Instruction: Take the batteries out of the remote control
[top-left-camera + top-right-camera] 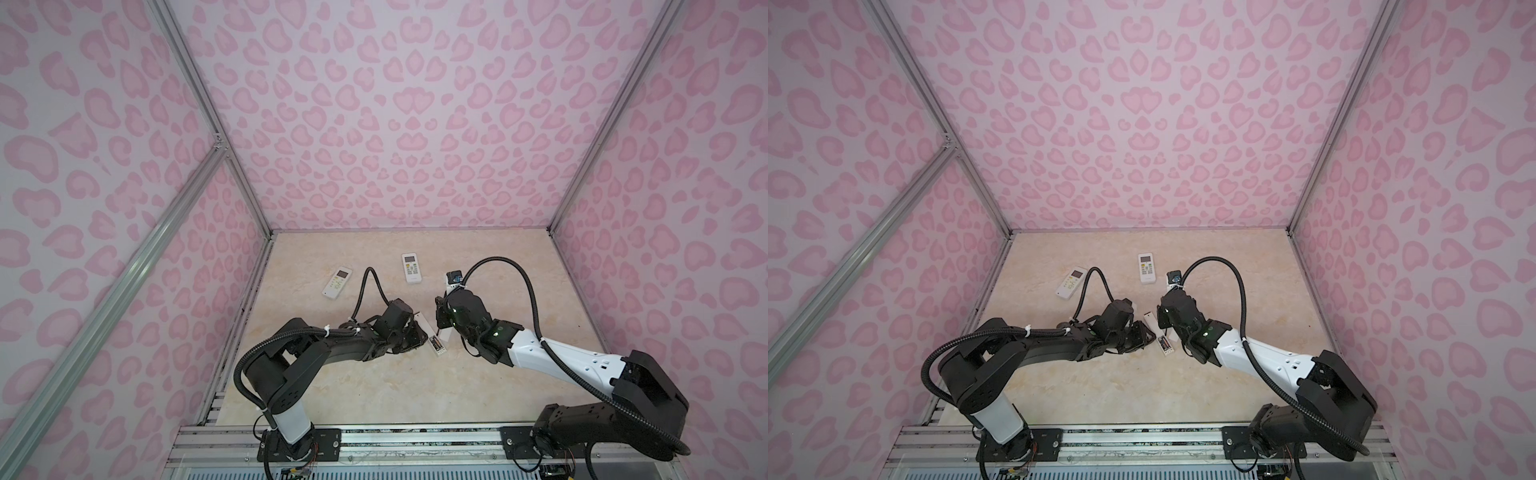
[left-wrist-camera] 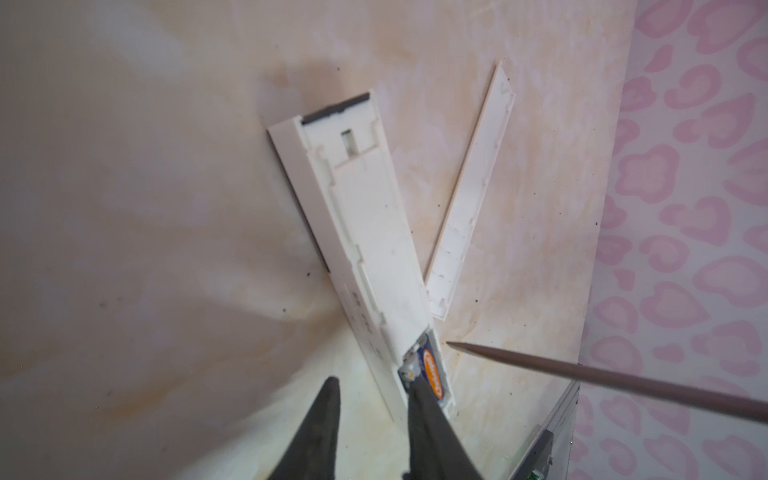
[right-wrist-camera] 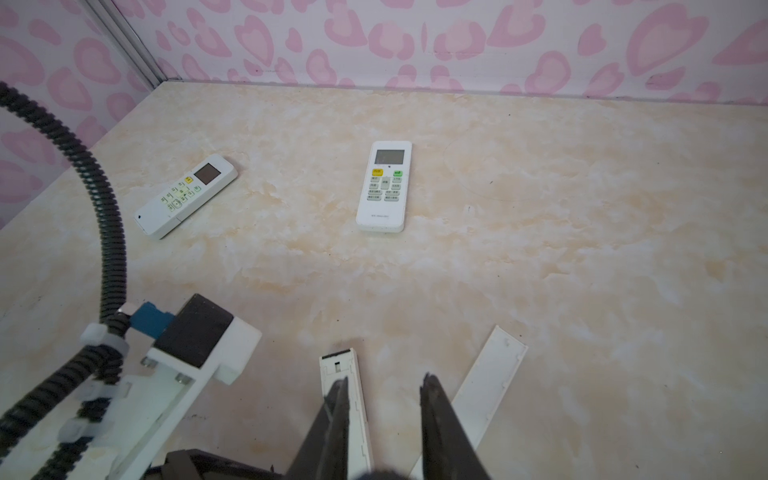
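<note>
The walls (image 1: 374, 124) are pale lilac, printed all over with pink leopard-style blotches, many with a lighter pink middle. The table (image 1: 395, 395) is cream with beige marble veining. The frame bars (image 1: 199, 95) are silver. The left arm (image 1: 291, 345) is mostly black with a white base link; the right arm (image 1: 561, 357) is black with a white forearm. The ribbed hose (image 3: 108, 199) is black, its plug (image 3: 151, 320) blue. The slanted remote (image 3: 187, 195) and straight remote (image 3: 385, 187) are white with grey screens; each has a yellow button, and the straight one a green one too. The opened remote (image 2: 361, 216) and its cover (image 2: 469, 199) are off-white. The battery (image 2: 433, 374) is dark blue with an orange oval label. The stick (image 2: 602, 374) is dull brown. The left gripper (image 2: 374, 384) and right gripper (image 3: 384, 380) are charcoal black
</note>
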Controlling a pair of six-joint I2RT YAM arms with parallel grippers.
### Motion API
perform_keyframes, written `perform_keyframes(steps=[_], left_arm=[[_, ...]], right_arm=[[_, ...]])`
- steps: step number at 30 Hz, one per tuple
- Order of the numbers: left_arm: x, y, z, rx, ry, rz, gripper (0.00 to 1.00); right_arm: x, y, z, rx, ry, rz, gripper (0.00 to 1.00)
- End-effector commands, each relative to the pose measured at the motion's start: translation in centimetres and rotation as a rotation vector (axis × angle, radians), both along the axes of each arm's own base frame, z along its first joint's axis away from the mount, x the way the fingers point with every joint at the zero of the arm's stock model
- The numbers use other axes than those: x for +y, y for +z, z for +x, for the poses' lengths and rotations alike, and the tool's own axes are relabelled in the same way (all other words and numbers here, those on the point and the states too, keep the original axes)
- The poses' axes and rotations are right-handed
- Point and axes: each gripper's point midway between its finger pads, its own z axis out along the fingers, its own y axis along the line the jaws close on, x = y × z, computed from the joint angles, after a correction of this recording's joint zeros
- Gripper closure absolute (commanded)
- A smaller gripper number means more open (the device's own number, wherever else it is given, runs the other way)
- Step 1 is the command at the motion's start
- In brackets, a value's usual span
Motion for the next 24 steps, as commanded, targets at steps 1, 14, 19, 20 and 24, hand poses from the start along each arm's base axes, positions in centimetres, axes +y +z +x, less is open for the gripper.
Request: perform_keyframes(steps=[1, 14, 19, 20, 24], left_arm=[[-0.6, 0.4, 0.7, -0.014, 0.012, -0.025, 0.69], [-0.8, -0.3, 1.0, -0.003, 0.017, -0.012, 0.69], [-0.9, -0.3, 1.3, 0.001, 0.037, -0.015, 0.68], [-0.9, -0.4, 1.3, 0.001, 0.041, -0.016, 0.68], [-0.7, -0.4, 1.4, 0.006, 0.062, -0.016, 0.68]], right_arm=[[0.1, 0.1, 0.3, -0.012, -0.003, -0.004, 1.00], [0.2, -1.5, 0.0, 0.051, -0.007, -0.031, 1.00], [0.3, -1.9, -0.1, 0.068, -0.020, -0.056, 1.00], [0.3, -1.9, -0.1, 0.068, -0.026, -0.060, 1.00], [0.4, -2.1, -0.4, 0.073, -0.064, -0.062, 1.00]])
